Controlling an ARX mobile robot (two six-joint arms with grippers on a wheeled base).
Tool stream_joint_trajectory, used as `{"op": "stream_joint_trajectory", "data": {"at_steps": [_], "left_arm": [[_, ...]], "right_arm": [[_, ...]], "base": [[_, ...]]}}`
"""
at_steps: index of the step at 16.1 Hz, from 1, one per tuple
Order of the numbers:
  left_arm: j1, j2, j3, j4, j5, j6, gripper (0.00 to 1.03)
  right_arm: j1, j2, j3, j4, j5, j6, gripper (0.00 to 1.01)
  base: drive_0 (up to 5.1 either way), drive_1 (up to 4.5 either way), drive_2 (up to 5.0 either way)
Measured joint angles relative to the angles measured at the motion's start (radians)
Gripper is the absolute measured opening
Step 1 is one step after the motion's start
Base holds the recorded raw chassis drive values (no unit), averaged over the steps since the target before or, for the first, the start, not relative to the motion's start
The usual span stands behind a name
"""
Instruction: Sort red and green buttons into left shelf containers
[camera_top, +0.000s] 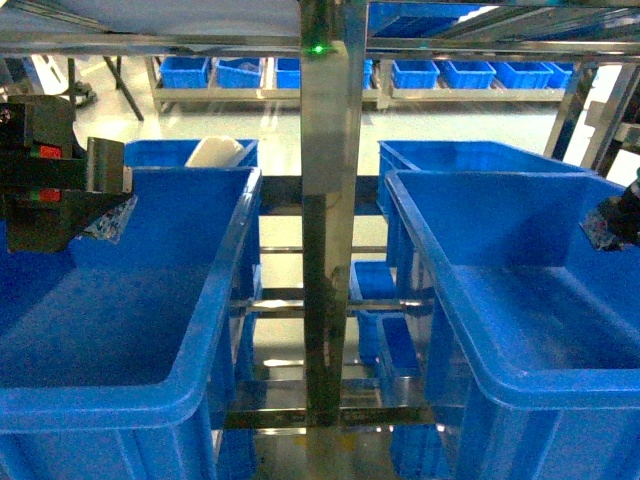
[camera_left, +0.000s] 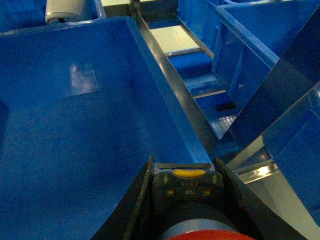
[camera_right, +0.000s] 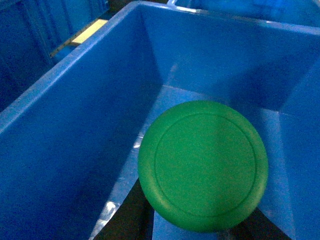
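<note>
My left gripper (camera_left: 182, 167) is shut on the red button (camera_left: 183, 184). Its black body with a yellow tab sits between the dark fingers, and the red cap shows at the bottom edge. It hangs over the inside of the left large blue bin (camera_left: 75, 100). In the head view the left gripper (camera_top: 100, 200) is above this bin (camera_top: 215, 300) at its far left. My right gripper (camera_right: 200, 220) is shut on the green button (camera_right: 202, 165), whose cap hides most of the fingers. It hovers over the right large bin (camera_right: 75, 125). The right gripper (camera_top: 615, 220) shows only at the frame edge, above that bin (camera_top: 430, 270).
A vertical metal shelf post (camera_top: 325, 200) stands between the two bins. Behind the left bin is a smaller blue bin (camera_top: 170, 152) holding a white object (camera_top: 215, 150). More blue bins sit lower (camera_top: 385, 330) and on a far rack (camera_top: 440, 72).
</note>
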Motion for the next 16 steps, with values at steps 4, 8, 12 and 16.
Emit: {"op": "stream_joint_trajectory", "data": {"at_steps": [4,8,12,16], "left_arm": [[0.0,0.0,0.0,0.0,0.0,0.0,0.29],[0.0,0.0,0.0,0.0,0.0,0.0,0.29],[0.0,0.0,0.0,0.0,0.0,0.0,0.29],[0.0,0.0,0.0,0.001,0.0,0.0,0.29]], "right_arm": [[-0.014,0.287,0.344,-0.262,-0.032,-0.066,0.24],[-0.014,0.58,0.71,-0.575,-0.047,-0.148,0.24],[-0.018,0.668,0.894,-0.669,-0.074,-0.225,0.33],[0.031,0.497,0.618,-0.399,-0.063,-0.18,0.77]], "base": [[0.0,0.0,0.0],[0.0,0.0,0.0],[0.0,0.0,0.0],[0.0,0.0,0.0]]}}
